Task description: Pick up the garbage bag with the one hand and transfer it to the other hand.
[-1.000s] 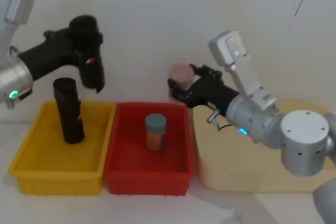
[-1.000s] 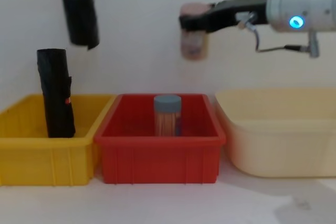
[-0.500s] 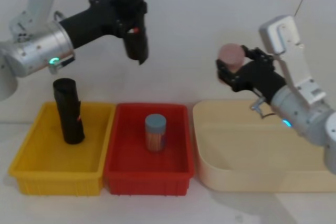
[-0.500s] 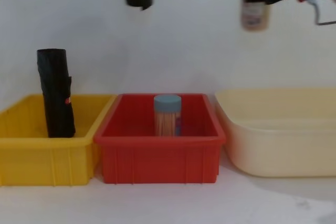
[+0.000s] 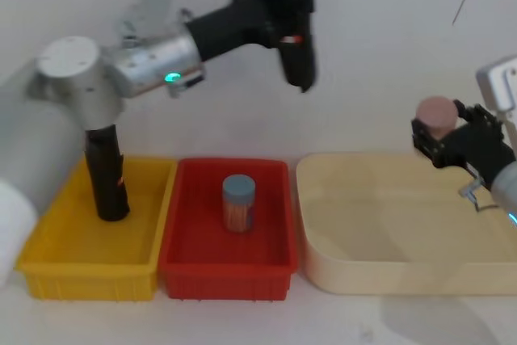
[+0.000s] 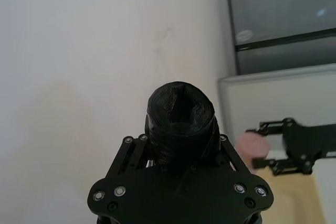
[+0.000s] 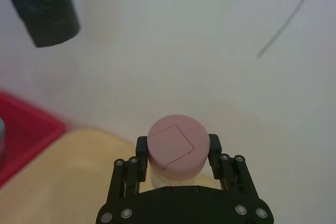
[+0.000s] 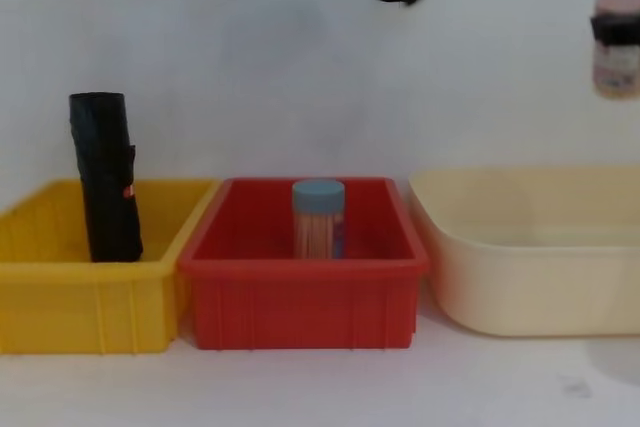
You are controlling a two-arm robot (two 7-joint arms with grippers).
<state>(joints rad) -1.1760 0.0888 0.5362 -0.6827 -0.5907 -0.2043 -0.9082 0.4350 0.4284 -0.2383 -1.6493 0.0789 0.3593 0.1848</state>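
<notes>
1. Black left gripper, upper centre of the head view: fingers clamped on the upper part of the garbage bag.
2. Bag hangs upright in the air, high above the red bin and well clear of it. Small orange-white band shows on its side.
3. Left arm runs from the gripper down-left to a green ring.
4. Right gripper, right edge of frame at mid height: fingers pinched on a pink-lidded jar, held above the cream tub.
5. The 2 grippers are well apart; the bag touches the left one only.
6. Lower frame, left to right: yellow bin with a taller black roll standing in it, red bin with 1 blue-lidded jar upright, cream tub.
</notes>
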